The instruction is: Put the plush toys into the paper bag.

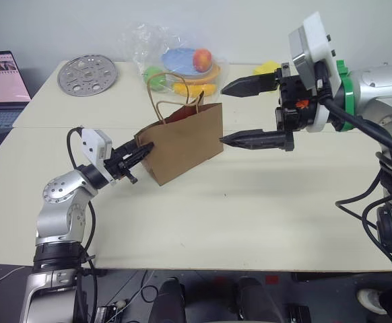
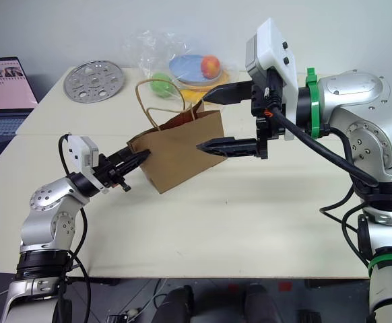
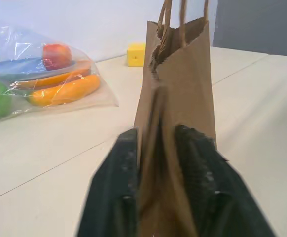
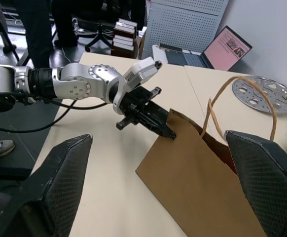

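The brown paper bag (image 1: 186,141) stands upright on the table, mouth open, loop handles (image 1: 172,94) sticking up. My left gripper (image 1: 144,149) is shut on the bag's left side edge; in the left wrist view its fingers (image 3: 126,163) press the folded paper (image 3: 183,89) from both sides. My right gripper (image 1: 223,113) hovers open at the bag's right upper corner, one finger above the rim and one beside the wall, holding nothing. A reddish patch (image 4: 226,159) shows inside the mouth. The plush toys are hidden.
A clear plastic bag of fruit (image 1: 179,67) lies behind the paper bag, with a yellow block (image 1: 267,67) to its right. A perforated metal disc (image 1: 87,74) sits at the back left, a laptop (image 1: 1,87) beyond the table's left edge. A person's legs (image 4: 35,24) stand past the table.
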Robot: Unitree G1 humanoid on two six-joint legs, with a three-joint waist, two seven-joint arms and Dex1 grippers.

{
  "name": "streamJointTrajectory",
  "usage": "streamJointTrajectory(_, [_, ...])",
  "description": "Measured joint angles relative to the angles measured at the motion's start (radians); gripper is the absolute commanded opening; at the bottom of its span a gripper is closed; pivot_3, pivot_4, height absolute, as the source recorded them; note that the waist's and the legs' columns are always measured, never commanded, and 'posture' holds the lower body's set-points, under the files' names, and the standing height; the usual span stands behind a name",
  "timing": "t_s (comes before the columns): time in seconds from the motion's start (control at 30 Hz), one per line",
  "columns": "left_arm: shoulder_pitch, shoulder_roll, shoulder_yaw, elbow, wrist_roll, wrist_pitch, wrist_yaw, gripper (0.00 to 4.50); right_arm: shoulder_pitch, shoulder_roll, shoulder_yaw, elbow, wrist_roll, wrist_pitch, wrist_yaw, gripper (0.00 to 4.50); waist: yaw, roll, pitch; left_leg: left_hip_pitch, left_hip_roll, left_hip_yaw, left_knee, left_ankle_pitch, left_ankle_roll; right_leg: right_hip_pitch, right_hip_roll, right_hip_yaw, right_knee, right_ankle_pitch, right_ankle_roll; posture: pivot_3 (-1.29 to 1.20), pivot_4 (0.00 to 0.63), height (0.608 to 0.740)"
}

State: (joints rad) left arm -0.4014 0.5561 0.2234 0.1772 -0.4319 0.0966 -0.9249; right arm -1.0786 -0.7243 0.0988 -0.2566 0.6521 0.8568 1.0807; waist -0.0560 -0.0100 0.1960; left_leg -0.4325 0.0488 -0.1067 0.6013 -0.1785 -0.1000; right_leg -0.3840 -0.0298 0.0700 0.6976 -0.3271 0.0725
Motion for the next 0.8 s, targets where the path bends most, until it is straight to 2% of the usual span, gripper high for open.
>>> streamJointTrajectory(0.23, [-0.012, -0.001, 0.001, -0.002, -0.028, 0.028, -0.012, 0.02, 0.0, 0.0, 0.002, 0.026, -0.029, -0.006, -0.013, 4.5, 0.0, 0.0, 0.0, 0.0, 0.0, 0.0, 0.0, 0.0, 0.0, 0.0, 0.0, 0.0, 0.0, 0.0, 0.0, 0.0, 0.15, 0.74])
streamJointTrajectory(0.33, [-0.057, 0.06, -0.024, -0.018, -0.094, 0.114, -0.138, 0.02, -0.001, -0.001, 0.006, 0.054, -0.062, -0.015, -0.019, 4.5, -0.001, 0.0, 0.0, 0.0, 0.0, 0.0, 0.0, 0.0, 0.0, 0.0, 0.0, 0.0, 0.0, 0.0, 0.0, 0.0, 0.15, 0.74])
streamJointTrajectory(0.5, [-0.223, 0.161, -0.085, 0.0, -0.166, 0.231, -0.404, 0.02, -0.006, -0.031, 0.038, 0.125, -0.124, -0.037, -0.007, 4.5, 0.002, 0.001, 0.001, 0.0, -0.001, 0.0, 0.0, 0.0, 0.0, 0.0, 0.0, 0.0, 0.0, 0.0, 0.0, 0.0, 0.15, 0.74])
streamJointTrajectory(0.63, [-0.316, 0.133, -0.15, 0.139, -0.146, 0.217, -0.537, 0.02, -0.051, -0.162, -0.02, 0.102, -0.088, 0.045, 0.035, 4.5, 0.007, 0.002, 0.001, 0.0, 0.0, 0.0, -0.001, 0.0, 0.0, 0.0, 0.0, -0.001, -0.001, 0.0, 0.0, 0.0, 0.15, 0.74])
streamJointTrajectory(0.8, [-0.329, 0.083, -0.197, 0.303, -0.062, 0.094, -0.616, 0.02, -0.074, -0.221, -0.075, 0.05, -0.021, 0.135, 0.052, 4.5, -0.012, 0.002, 0.001, 0.0, 0.0, 0.0, -0.001, 0.0, 0.0, -0.001, 0.0, 0.0, -0.001, 0.0, 0.0, 0.0, 0.15, 0.74])
